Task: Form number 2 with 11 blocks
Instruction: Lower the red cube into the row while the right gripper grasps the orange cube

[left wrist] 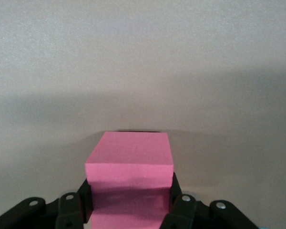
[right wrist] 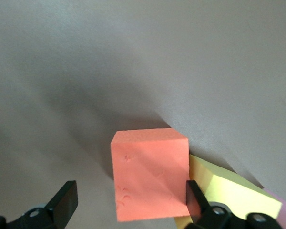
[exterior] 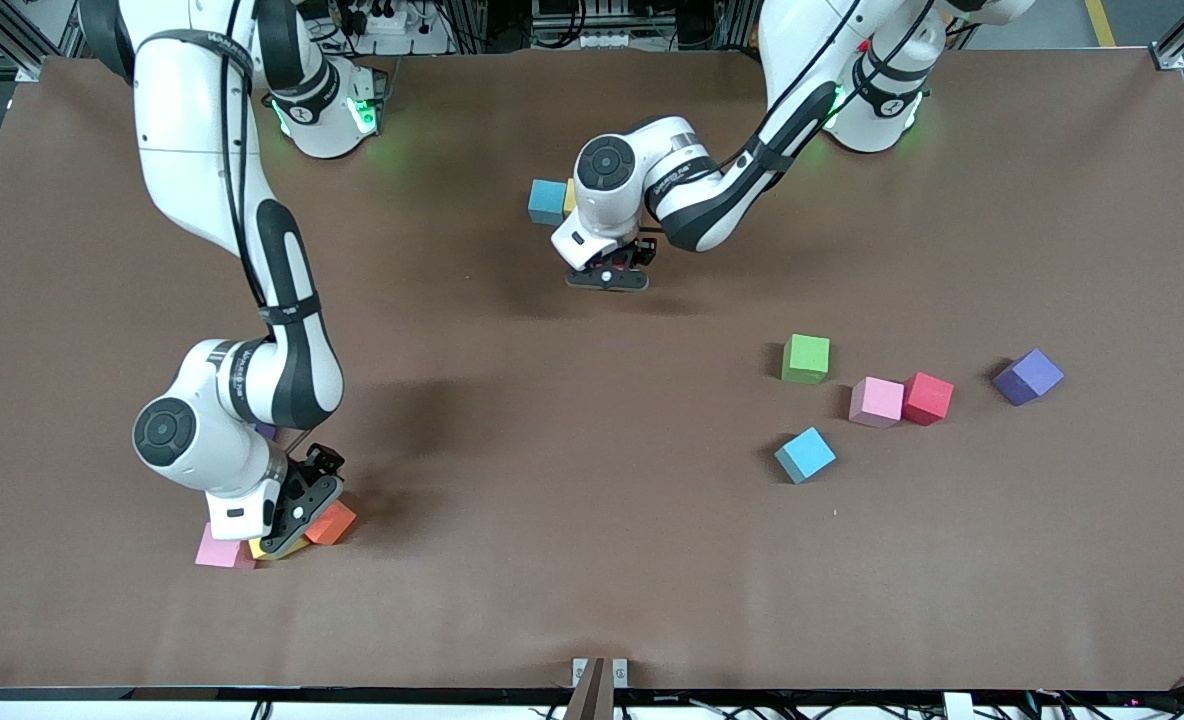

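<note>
My left gripper (exterior: 608,278) is shut on a pink block (left wrist: 129,162), low over bare table close to a blue block (exterior: 547,201) with a yellow block (exterior: 570,196) touching it. From the front the held block is almost hidden under the hand. My right gripper (exterior: 302,510) stands open around an orange block (right wrist: 150,174). One of its fingers (right wrist: 196,194) sits between the orange block and a yellow block (right wrist: 231,193), and the other finger is well clear. The orange block (exterior: 331,523), the yellow block (exterior: 274,549) and a pink block (exterior: 217,549) lie together near the front edge.
Toward the left arm's end lie loose blocks: green (exterior: 805,358), pink (exterior: 876,401) touching red (exterior: 927,398), purple (exterior: 1027,376), and blue (exterior: 805,454) nearest the front camera. A sliver of purple (exterior: 266,430) shows under the right arm.
</note>
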`<state>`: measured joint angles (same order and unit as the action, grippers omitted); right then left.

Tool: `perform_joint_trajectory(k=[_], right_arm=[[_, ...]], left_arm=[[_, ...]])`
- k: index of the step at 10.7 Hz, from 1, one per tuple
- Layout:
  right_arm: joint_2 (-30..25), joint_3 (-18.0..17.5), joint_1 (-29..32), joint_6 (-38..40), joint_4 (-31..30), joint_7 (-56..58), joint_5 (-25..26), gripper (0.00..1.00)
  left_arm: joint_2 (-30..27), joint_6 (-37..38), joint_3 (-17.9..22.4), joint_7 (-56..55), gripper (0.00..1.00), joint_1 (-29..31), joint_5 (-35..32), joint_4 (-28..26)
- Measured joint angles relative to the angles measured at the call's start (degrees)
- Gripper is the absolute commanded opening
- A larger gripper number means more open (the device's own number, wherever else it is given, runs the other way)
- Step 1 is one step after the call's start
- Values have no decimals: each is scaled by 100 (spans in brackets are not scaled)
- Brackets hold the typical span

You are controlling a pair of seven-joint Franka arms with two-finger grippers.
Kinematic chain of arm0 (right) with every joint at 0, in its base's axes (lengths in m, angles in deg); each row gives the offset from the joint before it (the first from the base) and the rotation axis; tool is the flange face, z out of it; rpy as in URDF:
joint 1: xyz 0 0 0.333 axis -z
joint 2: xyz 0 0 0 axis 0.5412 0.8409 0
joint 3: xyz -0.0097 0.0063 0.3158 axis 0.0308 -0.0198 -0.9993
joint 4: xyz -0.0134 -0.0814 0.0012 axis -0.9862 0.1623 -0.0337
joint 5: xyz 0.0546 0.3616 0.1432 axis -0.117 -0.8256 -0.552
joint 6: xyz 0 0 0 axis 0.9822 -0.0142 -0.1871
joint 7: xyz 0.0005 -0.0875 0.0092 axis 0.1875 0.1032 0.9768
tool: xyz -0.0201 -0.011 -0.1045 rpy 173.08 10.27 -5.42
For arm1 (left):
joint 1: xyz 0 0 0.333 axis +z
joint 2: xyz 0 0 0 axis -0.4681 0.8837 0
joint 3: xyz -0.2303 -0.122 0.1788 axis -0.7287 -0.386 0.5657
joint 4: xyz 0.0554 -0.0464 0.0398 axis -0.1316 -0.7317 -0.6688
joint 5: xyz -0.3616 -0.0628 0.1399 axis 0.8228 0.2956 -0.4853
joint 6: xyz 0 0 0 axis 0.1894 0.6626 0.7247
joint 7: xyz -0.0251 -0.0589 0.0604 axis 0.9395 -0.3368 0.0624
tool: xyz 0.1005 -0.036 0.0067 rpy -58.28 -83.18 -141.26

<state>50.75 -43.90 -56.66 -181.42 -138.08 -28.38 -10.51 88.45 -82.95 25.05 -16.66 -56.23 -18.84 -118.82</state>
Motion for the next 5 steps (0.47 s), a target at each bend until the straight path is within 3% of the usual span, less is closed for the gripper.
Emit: perform_joint_trajectory(k=[5], right_arm=[[138, -234, 254, -38, 207, 23, -126, 100]], left_arm=[[0, 0, -26, -23, 28, 1, 0, -7]])
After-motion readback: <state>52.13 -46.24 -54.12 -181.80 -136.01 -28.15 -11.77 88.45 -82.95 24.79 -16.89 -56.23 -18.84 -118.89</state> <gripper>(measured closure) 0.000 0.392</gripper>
